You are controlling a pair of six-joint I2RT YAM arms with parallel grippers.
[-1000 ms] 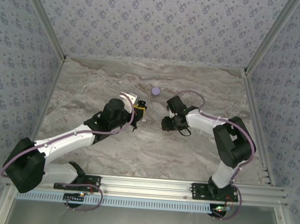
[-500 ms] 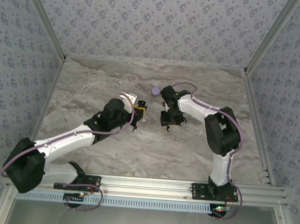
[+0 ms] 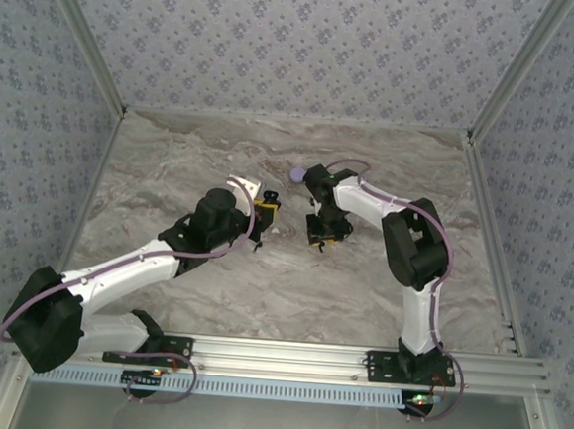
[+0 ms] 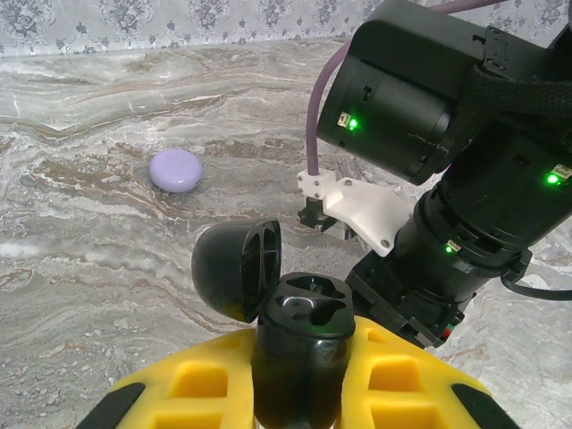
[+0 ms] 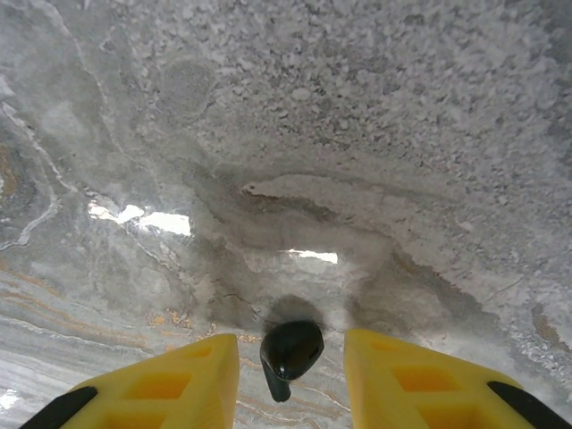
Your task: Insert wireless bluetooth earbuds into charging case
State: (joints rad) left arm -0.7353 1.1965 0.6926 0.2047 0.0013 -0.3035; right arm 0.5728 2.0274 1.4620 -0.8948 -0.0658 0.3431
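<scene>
The glossy black case (image 4: 299,308) stands upright in the left gripper (image 4: 297,384), its lid swung open to one side and both wells empty. One black earbud (image 5: 290,347) lies on the table (image 5: 357,134) between the right gripper (image 5: 291,357)'s spread fingers, touching neither.

no legible txt, labels, nos. anywhere

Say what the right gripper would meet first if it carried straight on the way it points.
Probably the earbud, lying on the table inside the spread of the right gripper; nothing else shows before it.
</scene>
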